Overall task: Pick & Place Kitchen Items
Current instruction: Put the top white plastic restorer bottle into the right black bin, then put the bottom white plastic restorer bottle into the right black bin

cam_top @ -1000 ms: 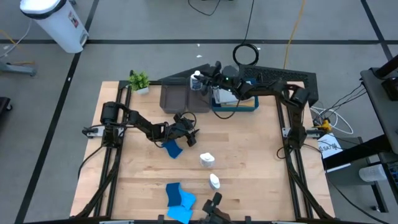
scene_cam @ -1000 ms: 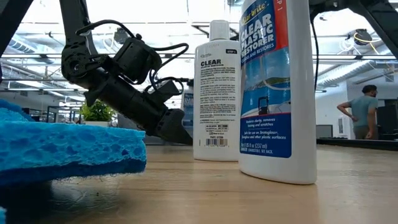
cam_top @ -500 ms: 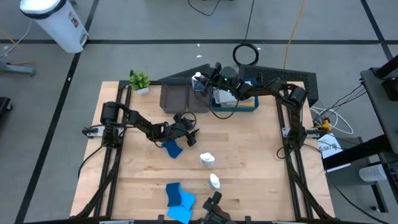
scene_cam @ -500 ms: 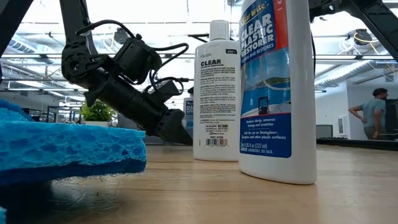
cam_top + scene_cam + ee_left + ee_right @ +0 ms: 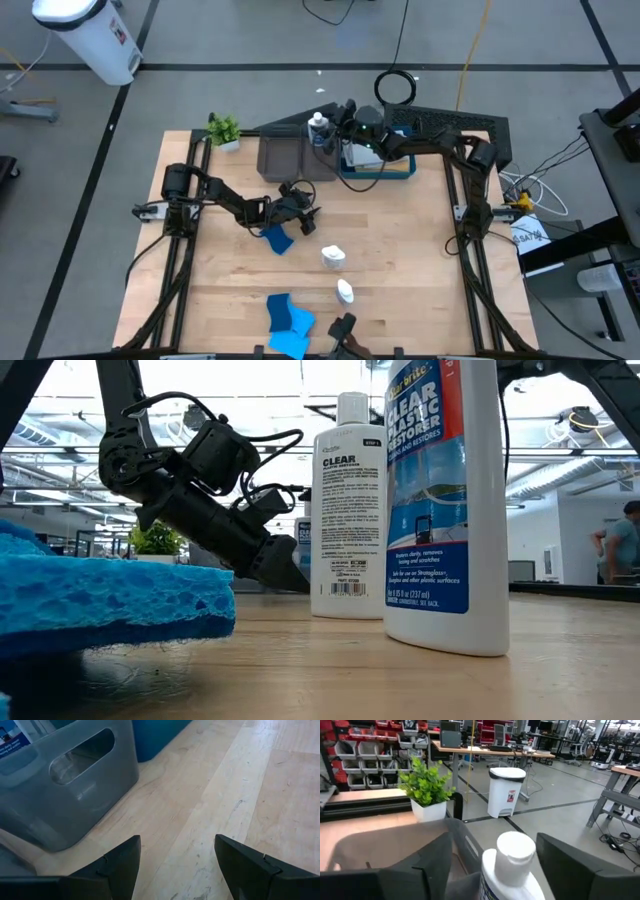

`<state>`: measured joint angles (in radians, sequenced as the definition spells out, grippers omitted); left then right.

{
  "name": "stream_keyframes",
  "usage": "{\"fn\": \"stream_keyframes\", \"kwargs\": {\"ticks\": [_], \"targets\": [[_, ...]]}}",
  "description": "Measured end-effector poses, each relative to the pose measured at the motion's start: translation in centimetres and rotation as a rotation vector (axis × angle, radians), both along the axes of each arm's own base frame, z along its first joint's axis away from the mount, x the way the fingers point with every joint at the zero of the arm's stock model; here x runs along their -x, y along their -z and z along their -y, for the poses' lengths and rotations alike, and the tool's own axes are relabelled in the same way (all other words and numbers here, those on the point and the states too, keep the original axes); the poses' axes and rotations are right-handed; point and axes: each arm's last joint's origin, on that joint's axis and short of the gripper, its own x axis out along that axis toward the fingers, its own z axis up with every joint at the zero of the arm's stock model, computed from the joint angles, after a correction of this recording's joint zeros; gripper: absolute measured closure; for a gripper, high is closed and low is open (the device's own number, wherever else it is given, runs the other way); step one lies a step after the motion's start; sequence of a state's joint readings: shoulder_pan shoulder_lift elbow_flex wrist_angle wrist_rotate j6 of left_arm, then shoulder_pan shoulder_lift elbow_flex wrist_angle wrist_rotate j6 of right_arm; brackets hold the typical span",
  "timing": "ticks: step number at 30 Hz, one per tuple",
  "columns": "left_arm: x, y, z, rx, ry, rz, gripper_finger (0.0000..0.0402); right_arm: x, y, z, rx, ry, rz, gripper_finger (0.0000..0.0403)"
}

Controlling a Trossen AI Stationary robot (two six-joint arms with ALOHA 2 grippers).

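Observation:
A small white bottle point(image 5: 512, 865) with a blue label stands upright at the far right corner of the grey tray point(image 5: 285, 157). My right gripper point(image 5: 494, 840) is open, one finger on each side of the bottle's cap, and comes level from the right point(image 5: 330, 130). My left gripper point(image 5: 175, 855) is open with nothing between its fingers. It sits low over the table point(image 5: 308, 222), pointing to the right, beside a dark-blue sponge point(image 5: 278, 240) that lies flat on the wood.
Two more white bottles point(image 5: 333, 257) point(image 5: 345, 292) stand near the table's middle and front. Blue sponges point(image 5: 288, 320) lie at the near edge. The blue tray point(image 5: 378, 160) sits right of the grey one. A potted plant point(image 5: 224, 130) is at the far left corner.
My right gripper has opened and let go of the white bottle. The bottle has sunk a little and now stands at the grey tray's far right corner. A person beyond the table has walked to the right.

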<state>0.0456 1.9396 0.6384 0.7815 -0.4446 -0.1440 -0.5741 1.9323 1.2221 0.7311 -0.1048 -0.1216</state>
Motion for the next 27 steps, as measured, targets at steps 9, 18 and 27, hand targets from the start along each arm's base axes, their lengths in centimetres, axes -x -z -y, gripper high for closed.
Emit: {"fn": "stream_keyframes", "kwargs": {"ticks": [9, 18, 27], "targets": [[0.0, 0.0, 0.0, 0.013, -0.007, 0.008, 0.0144, 0.8, -3.7, -2.9, 0.006, -0.052, -0.082, 0.0115], [0.0, 0.0, 0.0, 0.017, -0.01, 0.01, 0.0144, 3.4, -8.2, -7.2, -0.056, -0.124, -0.195, 0.0129], [0.0, 0.0, 0.0, 0.033, -0.018, 0.02, 0.0144, 6.9, -11.1, -12.3, -0.122, -0.223, -0.345, 0.0142]]}}
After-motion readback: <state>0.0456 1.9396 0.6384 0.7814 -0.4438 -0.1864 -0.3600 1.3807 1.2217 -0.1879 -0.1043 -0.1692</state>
